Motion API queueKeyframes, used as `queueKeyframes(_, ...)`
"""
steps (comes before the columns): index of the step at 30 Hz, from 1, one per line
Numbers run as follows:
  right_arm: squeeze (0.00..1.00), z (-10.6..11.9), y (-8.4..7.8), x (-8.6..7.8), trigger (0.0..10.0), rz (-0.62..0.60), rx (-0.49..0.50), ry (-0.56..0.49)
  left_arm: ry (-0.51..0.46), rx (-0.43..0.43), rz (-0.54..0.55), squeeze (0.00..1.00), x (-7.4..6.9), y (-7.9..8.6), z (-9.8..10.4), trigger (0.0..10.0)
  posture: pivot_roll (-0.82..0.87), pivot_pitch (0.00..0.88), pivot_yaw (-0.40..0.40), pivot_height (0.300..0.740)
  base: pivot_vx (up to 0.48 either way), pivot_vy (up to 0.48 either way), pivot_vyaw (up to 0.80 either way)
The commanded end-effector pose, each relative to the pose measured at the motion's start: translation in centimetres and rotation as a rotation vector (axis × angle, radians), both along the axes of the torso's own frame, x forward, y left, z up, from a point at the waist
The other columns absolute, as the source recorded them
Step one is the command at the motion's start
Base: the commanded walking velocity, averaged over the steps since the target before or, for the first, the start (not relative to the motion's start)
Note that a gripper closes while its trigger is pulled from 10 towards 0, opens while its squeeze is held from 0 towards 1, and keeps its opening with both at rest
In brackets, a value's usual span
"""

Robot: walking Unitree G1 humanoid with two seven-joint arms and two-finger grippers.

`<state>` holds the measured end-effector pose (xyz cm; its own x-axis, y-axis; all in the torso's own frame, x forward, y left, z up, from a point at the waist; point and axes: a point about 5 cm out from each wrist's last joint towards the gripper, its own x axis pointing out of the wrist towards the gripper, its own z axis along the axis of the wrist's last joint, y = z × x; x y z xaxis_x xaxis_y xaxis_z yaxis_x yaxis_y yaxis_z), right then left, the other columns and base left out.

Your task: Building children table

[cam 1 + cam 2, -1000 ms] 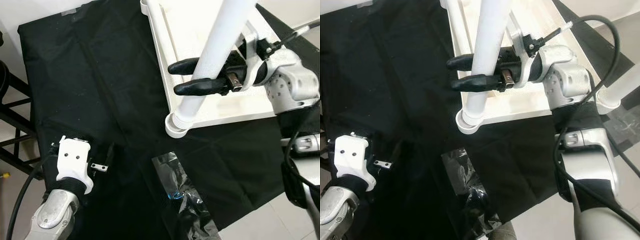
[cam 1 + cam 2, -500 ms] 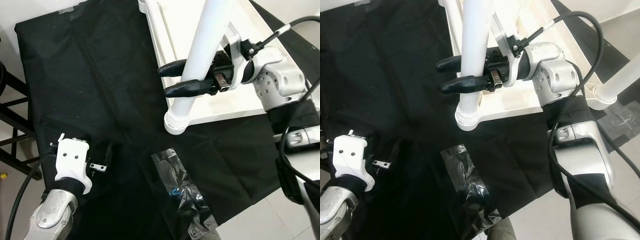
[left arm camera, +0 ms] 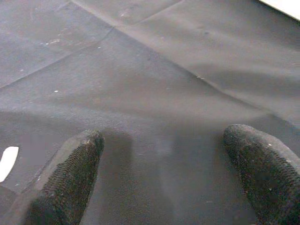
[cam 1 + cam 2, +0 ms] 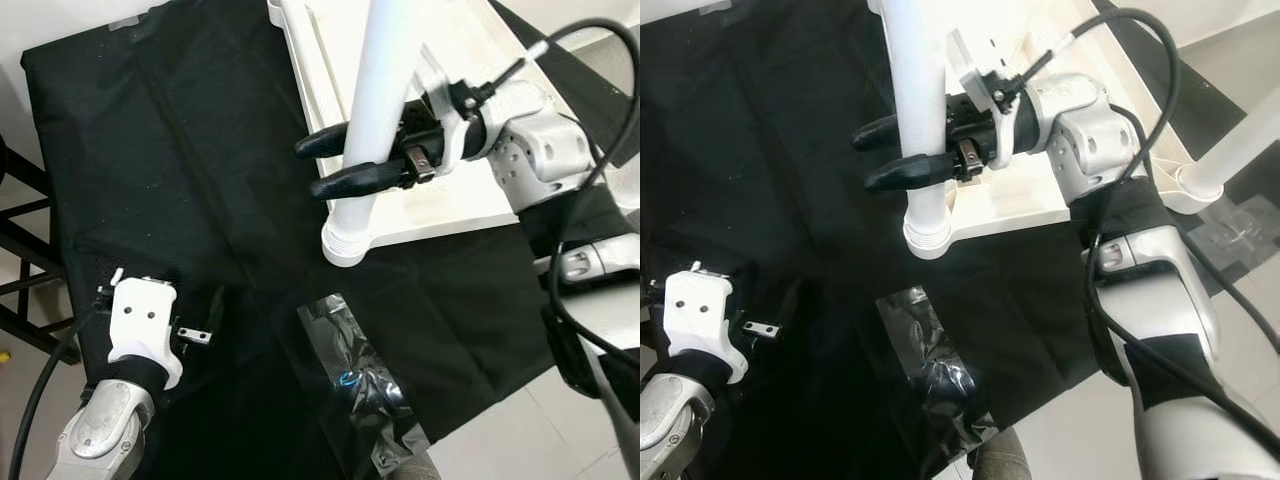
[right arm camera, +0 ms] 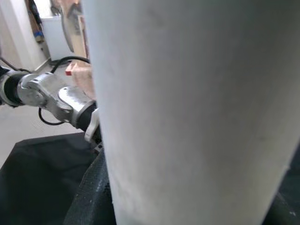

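The white children's table (image 4: pixel 470 190) lies upside down on a black cloth (image 4: pixel 180 150). One white table leg (image 4: pixel 375 100) stands at its near left corner, its ribbed foot end (image 4: pixel 345 245) against the corner. My right gripper (image 4: pixel 310 168) is shut on this leg a little above the foot, one black finger on each side; in the right wrist view the leg (image 5: pixel 187 112) is pressed between the fingers. My left gripper (image 3: pixel 173 178) is open, low over the bare cloth at the near left, holding nothing.
A second white leg (image 4: pixel 1240 140) stands at the table's right side. A crumpled clear plastic bag (image 4: pixel 365 385) lies on the cloth near me. A black metal frame (image 4: pixel 20 230) borders the cloth on the left. Pale floor tiles (image 4: pixel 500 440) lie at the near right.
My right gripper has swung left with the leg, whose top has tipped from leaning right to nearly upright; its foot stays at the corner. The left arm has kept still.
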<state>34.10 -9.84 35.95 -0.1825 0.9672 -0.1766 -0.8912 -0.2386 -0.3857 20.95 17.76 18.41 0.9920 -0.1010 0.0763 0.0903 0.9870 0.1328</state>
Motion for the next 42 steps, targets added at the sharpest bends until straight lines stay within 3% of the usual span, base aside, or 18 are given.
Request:
queueKeyframes(1, 0.00, -2.5, -0.2, 1.0, 10.0, -0.076, -0.083, 0.058, 0.021, 0.003, 0.013, 0.00, -0.4, 0.1, -0.3, 10.0, 0.00, 0.431, 0.013, 0.740, 0.000, 0.000, 0.00)
queueKeyframes(5, 0.00, -2.7, 0.2, 1.8, 10.0, -0.175, -0.066, 0.049, 0.021, 0.003, 0.013, 0.00, -0.4, 0.0, -0.3, 10.0, 0.00, 0.428, 0.014, 0.740, 0.000, 0.000, 0.00)
queueKeyframes(15, 0.00, -3.5, 0.6, 2.4, 10.0, -0.264, -0.042, 0.068, 0.020, 0.003, 0.013, 0.00, -0.3, 0.0, -0.3, 10.0, 0.00, 0.415, 0.017, 0.740, 0.000, 0.000, 0.00)
queueKeyframes(21, 0.00, -5.0, 0.7, 2.3, 10.0, -0.301, -0.080, 0.084, 0.021, 0.004, 0.014, 0.00, -0.3, 0.1, -0.4, 10.0, 0.00, 0.408, 0.018, 0.740, 0.000, 0.000, 0.00)
queueKeyframes(23, 0.00, -5.7, 0.6, 2.5, 10.0, -0.390, -0.085, 0.095, 0.021, 0.004, 0.014, 0.00, -0.2, 0.0, -0.4, 10.0, 0.00, 0.408, 0.014, 0.740, 0.000, 0.000, 0.00)
queueKeyframes(26, 0.00, -7.1, 0.2, 3.1, 10.0, -0.646, -0.029, 0.154, 0.020, 0.004, 0.016, 0.00, -0.3, 0.0, -0.4, 10.0, -0.01, 0.407, -0.001, 0.740, 0.000, 0.000, 0.00)
queueKeyframes(28, 0.00, -7.1, 0.2, 3.1, 10.0, -0.646, -0.029, 0.154, 0.020, 0.004, 0.016, 0.00, -0.3, 0.0, -0.4, 10.0, -0.01, 0.407, -0.001, 0.740, 0.000, 0.000, 0.00)
queueKeyframes(29, 0.00, -9.9, -0.1, 2.2, 10.0, -0.927, 0.094, 0.241, 0.018, 0.003, 0.021, 0.00, -0.3, 0.0, -0.4, 10.0, -0.01, 0.410, -0.010, 0.740, 0.000, 0.000, 0.00)
queueKeyframes(31, 0.00, -9.9, -0.1, 2.2, 10.0, -0.927, 0.094, 0.241, 0.018, 0.003, 0.021, 0.00, -0.3, 0.0, -0.4, 10.0, -0.01, 0.410, -0.010, 0.740, 0.000, 0.000, 0.00)
queueKeyframes(32, 0.00, -12.0, -0.3, 0.8, 10.0, -1.057, 0.134, 0.298, 0.016, 0.004, 0.025, 0.00, -0.2, 0.0, -0.4, 10.0, -0.01, 0.412, -0.006, 0.740, 0.000, 0.000, 0.00)
queueKeyframes(33, 0.00, -12.0, -0.3, 0.8, 10.0, -1.057, 0.134, 0.298, 0.016, 0.004, 0.025, 0.00, -0.2, 0.0, -0.4, 10.0, -0.01, 0.412, -0.006, 0.740, 0.000, 0.000, 0.00)
queueKeyframes(34, 0.00, -13.6, -0.5, -0.8, 10.0, -1.138, 0.158, 0.332, 0.015, 0.004, 0.026, 0.00, -0.1, 0.0, -0.4, 10.0, -0.01, 0.413, -0.004, 0.740, 0.000, 0.000, 0.00)
queueKeyframes(35, 0.00, -13.6, -0.5, -0.8, 10.0, -1.138, 0.158, 0.332, 0.015, 0.004, 0.026, 0.00, -0.1, 0.0, -0.4, 10.0, -0.01, 0.413, -0.004, 0.740, 0.000, 0.000, 0.00)
queueKeyframes(38, 0.00, -15.6, 1.2, -3.8, 10.0, -1.217, 0.196, 0.370, 0.017, 0.009, 0.018, 0.00, 0.4, 0.0, -0.6, 10.0, -0.02, 0.394, 0.014, 0.740, 0.000, 0.000, 0.00)
queueKeyframes(42, 0.00, -15.5, 1.7, -3.9, 10.0, -1.240, 0.223, 0.372, 0.018, 0.012, 0.016, 0.00, 0.7, 0.0, -0.8, 10.0, -0.02, 0.382, 0.016, 0.740, 0.000, 0.000, 0.00)
